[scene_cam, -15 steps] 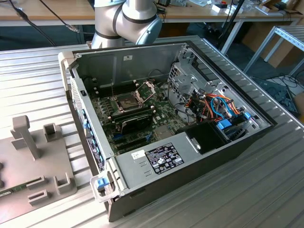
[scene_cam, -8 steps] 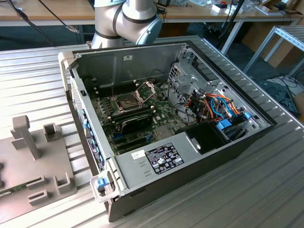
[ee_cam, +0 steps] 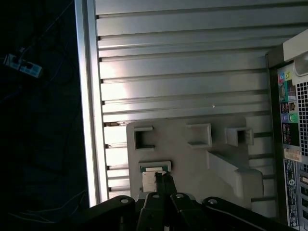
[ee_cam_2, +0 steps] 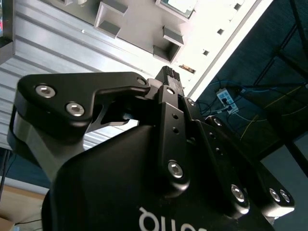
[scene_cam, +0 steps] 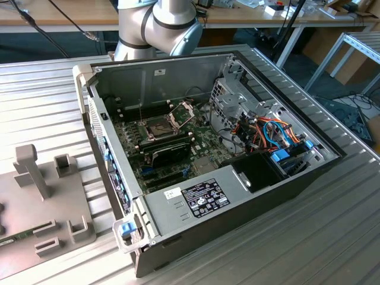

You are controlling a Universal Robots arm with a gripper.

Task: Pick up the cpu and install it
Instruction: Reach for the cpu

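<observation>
Clearly, your gripper (ee_cam: 162,182) hangs over the grey parts fixture (ee_cam: 192,159), not over the computer case (scene_cam: 142,80). Its jaws stand pinched together, or very nearly so, with nothing between them. The cpu (ee_cam: 149,177) lies flat in its own small pocket of that fixture, just beside the fingertips (ee_cam: 166,185) in the first wrist view; you cannot tell from here whether they touch it. The pocket is there, I judge, to keep the chip square and in a known spot. The fixture sits on the slatted table (scene_cam: 332,237), at the exterior view's left of the case. Inside the case the socket frame (scene_cam: 182,111) stands hinged up, leaving the socket (scene_cam: 157,127) bare to take the chip. By my reading, nothing is picked up yet.
</observation>
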